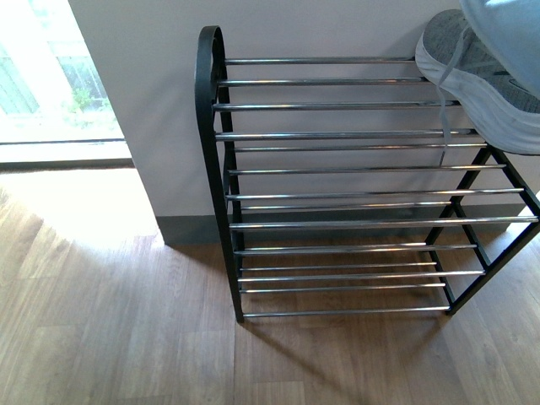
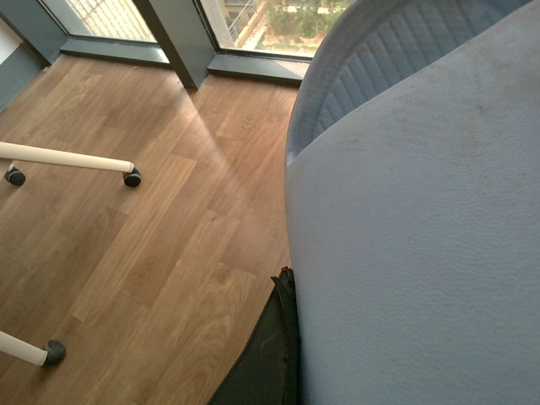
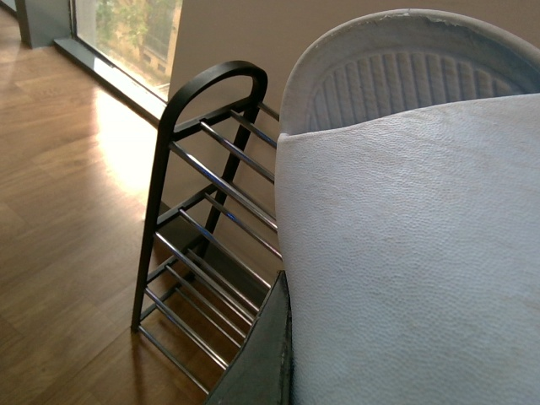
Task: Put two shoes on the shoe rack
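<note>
pale wall (image 1: 337, 25) with a grey baseboard (image 1: 190, 229) above a wood plank floor (image 1: 101, 337). bright daylight pours through a window (image 1: 42, 76) onto it. white castor legs (image 2: 63, 157) stand near a dark window frame (image 2: 173, 38).

The setting looks like a home's entry area. A black metal-framed shoe rack with chrome bars (image 1: 208, 101) stands against a plain pale wall (image 1: 143, 110) on a light brown wood-plank floor (image 1: 110, 329), beside a bright floor-length window (image 1: 38, 76).
</note>
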`<state>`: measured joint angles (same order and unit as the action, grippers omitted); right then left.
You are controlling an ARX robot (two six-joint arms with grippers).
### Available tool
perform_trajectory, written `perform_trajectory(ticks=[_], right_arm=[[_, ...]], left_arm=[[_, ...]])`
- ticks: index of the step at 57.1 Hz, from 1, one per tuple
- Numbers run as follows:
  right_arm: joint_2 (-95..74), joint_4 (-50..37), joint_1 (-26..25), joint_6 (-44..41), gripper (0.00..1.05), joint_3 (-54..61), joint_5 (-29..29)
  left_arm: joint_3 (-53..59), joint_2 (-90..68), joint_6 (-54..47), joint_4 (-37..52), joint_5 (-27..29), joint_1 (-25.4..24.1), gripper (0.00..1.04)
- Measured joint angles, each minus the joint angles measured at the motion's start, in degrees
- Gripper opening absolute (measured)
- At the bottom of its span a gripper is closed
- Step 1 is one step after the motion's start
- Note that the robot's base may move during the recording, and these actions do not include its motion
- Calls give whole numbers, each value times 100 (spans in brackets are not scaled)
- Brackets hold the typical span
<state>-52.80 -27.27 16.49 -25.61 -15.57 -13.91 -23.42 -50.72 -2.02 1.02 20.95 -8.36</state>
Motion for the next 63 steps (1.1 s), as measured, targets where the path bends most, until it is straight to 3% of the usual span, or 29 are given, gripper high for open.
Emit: perform_trajectory(ticks=[4, 8, 16, 26, 47, 63], right_arm=[[-74, -442, 33, 426, 1, 57, -291], [-90, -393, 328, 1213, 1, -166, -205], [-887, 57, 629, 2210, 1, -1073, 210], [-2785, 417, 651, 3309, 1, -2647, 603], [-5569, 1191, 516, 3683, 1, -4924, 1440], [-6861, 1917, 195, 3875, 1, -6485, 1683]], left_arm=[[0, -17, 0, 0, 2, 0, 2], [0, -17, 2, -2, 4, 0, 2], [0, -13, 2, 0, 4, 0, 2], [0, -15, 2, -2, 7, 0, 2], [0, -15, 2, 0, 4, 0, 2], [0, -15, 2, 0, 4, 0, 2]])
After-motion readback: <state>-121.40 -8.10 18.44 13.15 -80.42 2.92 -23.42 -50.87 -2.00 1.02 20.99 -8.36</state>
